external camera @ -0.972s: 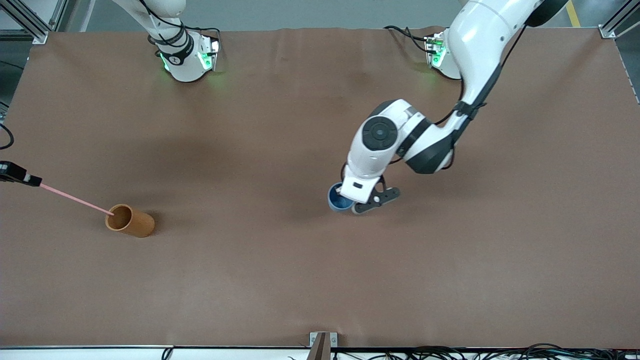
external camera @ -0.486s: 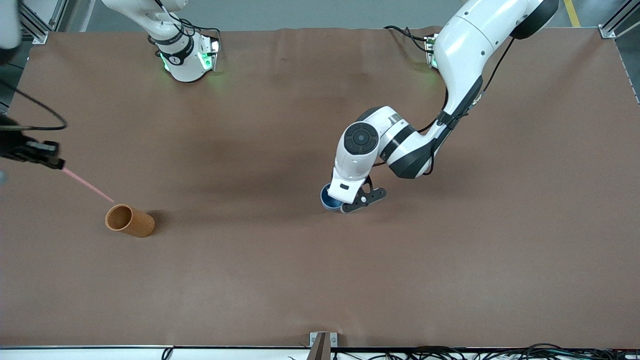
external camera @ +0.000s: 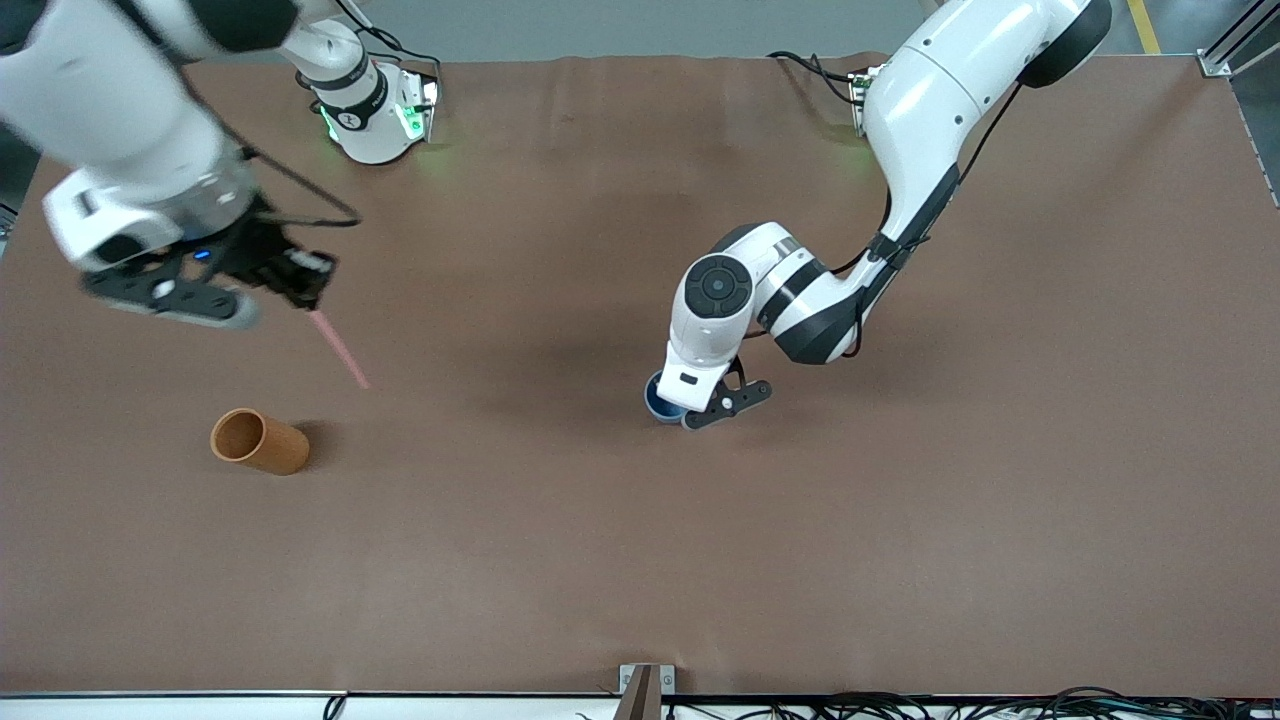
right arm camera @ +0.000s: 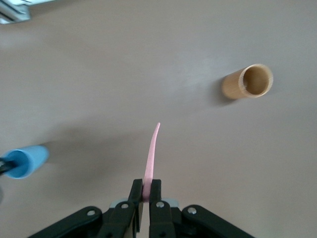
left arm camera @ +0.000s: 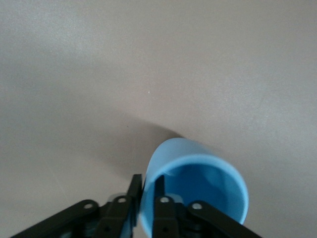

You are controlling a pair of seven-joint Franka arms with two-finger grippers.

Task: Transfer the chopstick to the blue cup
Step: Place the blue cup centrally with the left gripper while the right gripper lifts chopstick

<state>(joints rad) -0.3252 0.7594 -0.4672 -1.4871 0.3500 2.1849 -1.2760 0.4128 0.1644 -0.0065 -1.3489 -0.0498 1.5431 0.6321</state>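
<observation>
Two white robot arms work over a wide brown desk (external camera: pixel 620 560), seen from a high camera facing them.

The right gripper (external camera: pixel 300 285) hangs in the air over the desk toward the right arm's end. Its fingers (right arm camera: pixel 134 196) are closed on the chopstick (external camera: pixel 338 348), a thin pale pink stick. In the right wrist view the two black fingers pinch one end of the chopstick (right arm camera: pixel 150 158) between their tips, and the rest of the stick juts straight out past them with its free tip unsupported. In the front view the stick slants down from the fingers toward the desk, above bare cloth.

An orange-brown cup (external camera: pixel 258 441) stands on the desk toward the right arm's end, nearer to the front camera than the spot under the chopstick. It is apart from the stick. Its open mouth (right arm camera: pixel 256 79) shows in the right wrist view.

The left gripper (external camera: pixel 690 405) is low at the middle of the desk, at the blue cup (external camera: pixel 658 400). The arm covers most of the cup in the front view. In the left wrist view the blue cup (left arm camera: pixel 198 188) shows its lighter rim and open mouth, and the wall of the cup sits between the two black fingers (left arm camera: pixel 162 206), one inside the rim and one outside. The fingers straddle the wall closely; whether they clamp it or have slackened cannot be told.

The blue cup (right arm camera: pixel 27 159) is well apart from the chopstick.
</observation>
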